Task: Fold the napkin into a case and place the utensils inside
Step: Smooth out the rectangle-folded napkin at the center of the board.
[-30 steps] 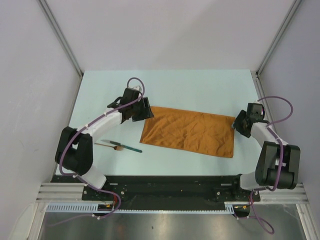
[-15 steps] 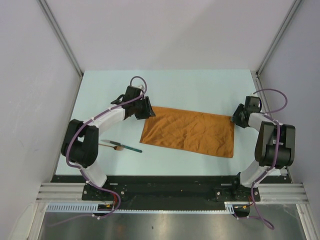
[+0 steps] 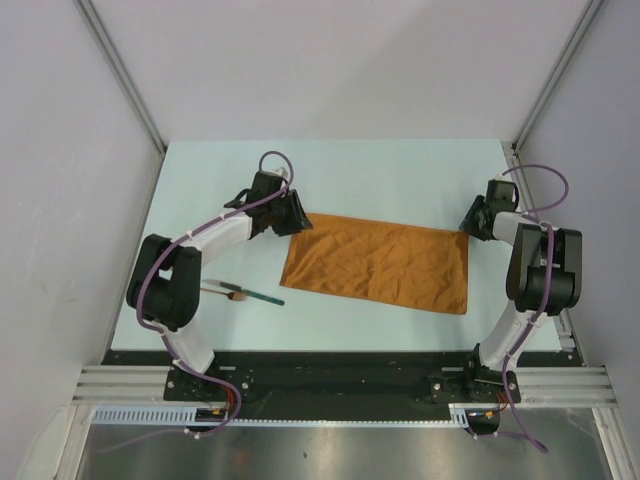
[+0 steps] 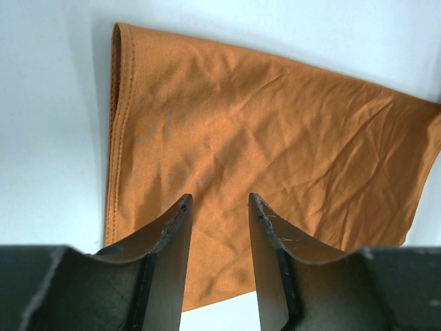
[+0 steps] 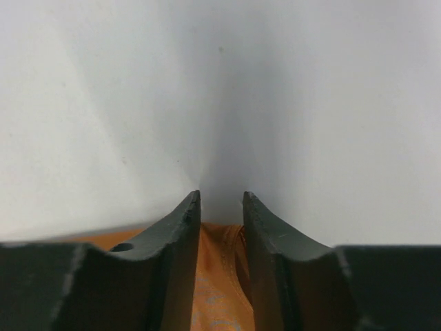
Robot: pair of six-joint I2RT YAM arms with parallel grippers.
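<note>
The napkin (image 3: 378, 266) lies flat across the middle of the table (image 3: 400, 175), low enough for a gripper to pass over. Beyond it the far half of the table is open from side to side, and a narrower open band runs along its near edge. The left gripper (image 4: 218, 196) and right gripper (image 5: 221, 194) sit at the napkin's far corners, jaws apart. The left arm (image 3: 160, 290) and right arm (image 3: 540, 265) fill the side strips. The utensils (image 3: 245, 293) lie left of the napkin, one tip just beside its near left corner. Walls (image 3: 70, 200) stand close along both sides.
</note>
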